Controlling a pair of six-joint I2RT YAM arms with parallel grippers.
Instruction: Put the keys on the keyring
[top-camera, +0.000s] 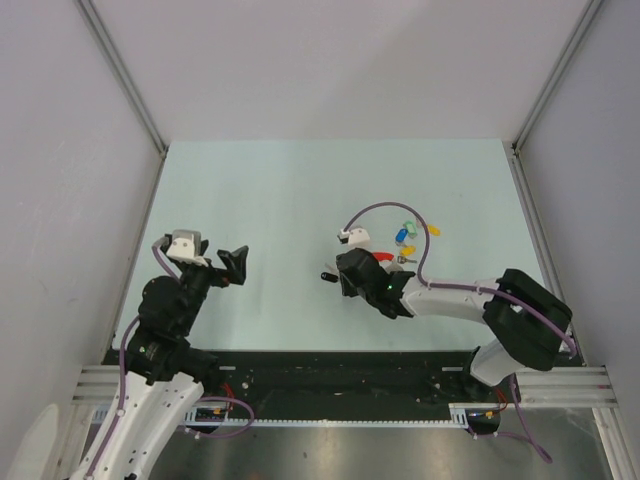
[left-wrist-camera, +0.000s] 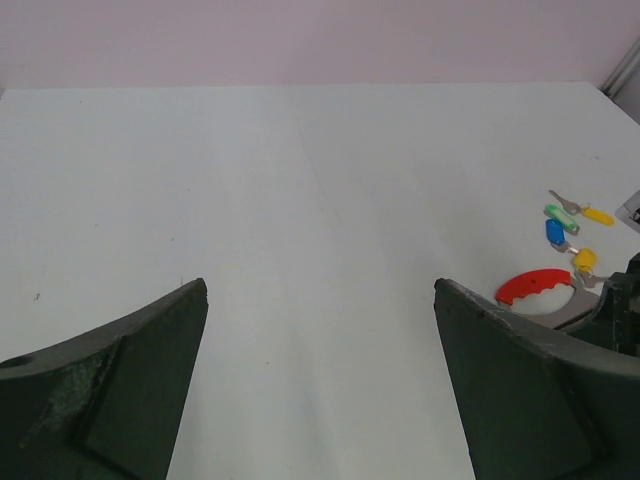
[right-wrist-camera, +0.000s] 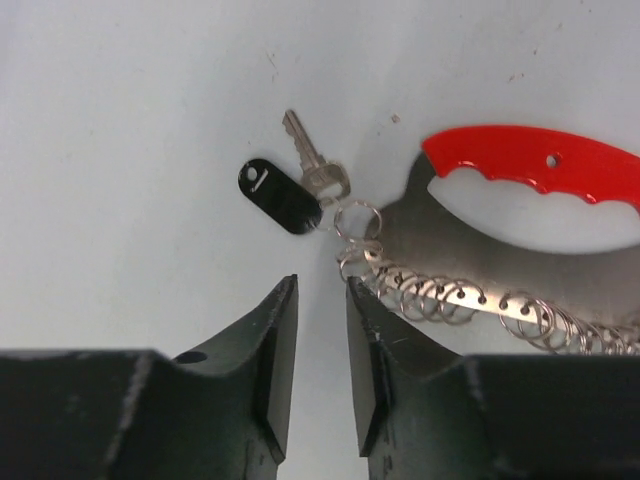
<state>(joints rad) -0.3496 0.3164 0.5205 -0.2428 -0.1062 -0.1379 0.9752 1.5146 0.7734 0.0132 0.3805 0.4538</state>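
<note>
Fingers (right-wrist-camera: 268, 345) on your right arm are narrow and empty; black-tagged key (right-wrist-camera: 305, 150) lies just ahead, keyring (right-wrist-camera: 520, 165) ahead-right. Left fingers (left-wrist-camera: 110, 400) wide, well apart.

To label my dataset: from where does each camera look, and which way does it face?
Top external: above and behind the robot, looking down on the table; left arm and right arm show.
Left wrist: on the left arm, facing forward across the table; the left gripper, open, frames it.
Right wrist: on the right arm, looking down closely at the keyring; the right gripper shows below.
Shared: all three show the keyring; top and left wrist show the coloured keys.
</note>
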